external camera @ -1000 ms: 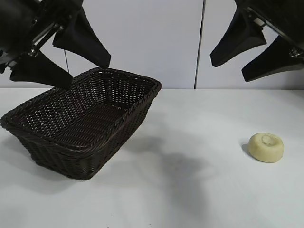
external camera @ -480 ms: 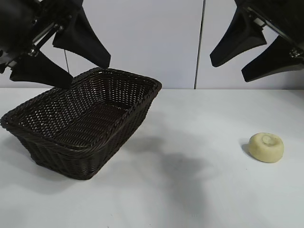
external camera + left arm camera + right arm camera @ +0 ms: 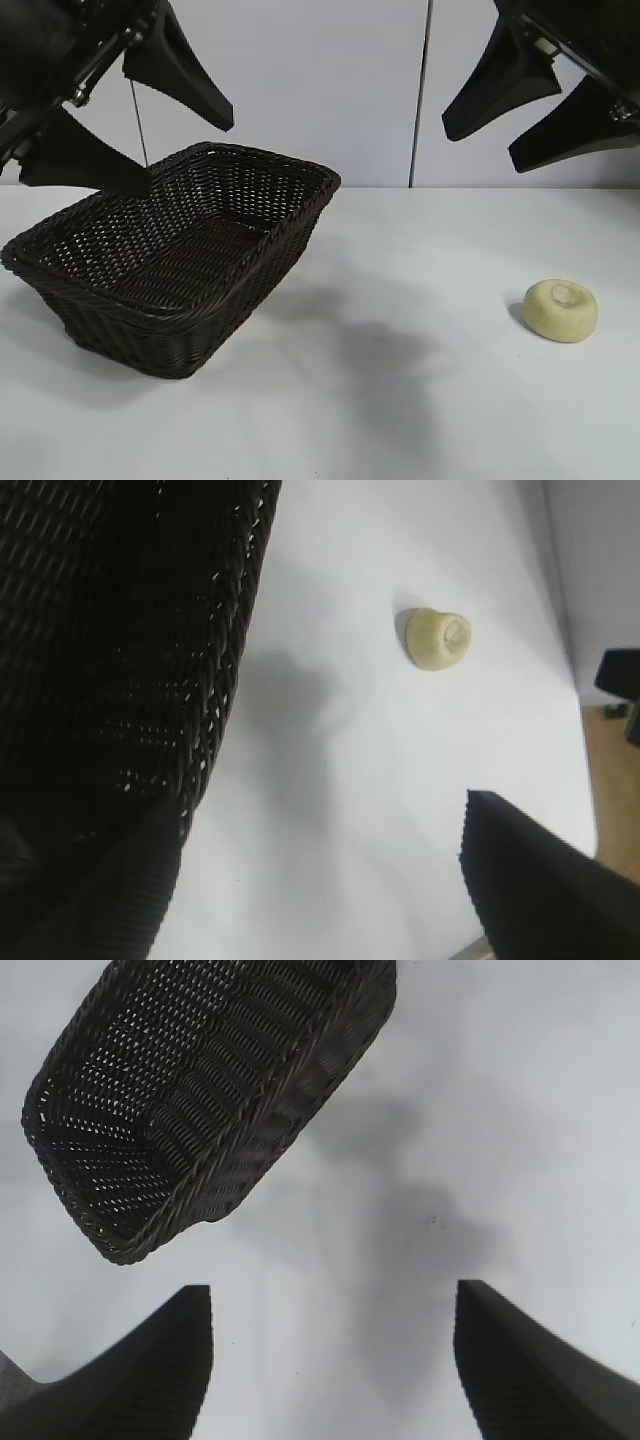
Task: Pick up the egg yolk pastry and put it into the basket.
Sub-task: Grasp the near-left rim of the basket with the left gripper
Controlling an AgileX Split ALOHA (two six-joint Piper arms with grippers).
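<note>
The egg yolk pastry point(image 3: 561, 310), a small pale yellow bun with a dimple on top, lies on the white table at the right. It also shows in the left wrist view point(image 3: 438, 638). The dark brown wicker basket point(image 3: 180, 255) stands at the left, and appears in both wrist views point(image 3: 120, 630) point(image 3: 200, 1090). My left gripper point(image 3: 187, 150) hangs open and empty above the basket's far rim point(image 3: 320, 805). My right gripper point(image 3: 480, 148) hangs open and empty high above the table, up and left of the pastry point(image 3: 331, 1288). The pastry is out of the right wrist view.
The white table point(image 3: 400, 400) stretches between basket and pastry. A pale wall with a dark vertical seam point(image 3: 421, 90) stands behind. The table's edge and a brown floor point(image 3: 615, 780) show in the left wrist view.
My left gripper has turned in place over the basket. The right gripper, basket and pastry have not moved.
</note>
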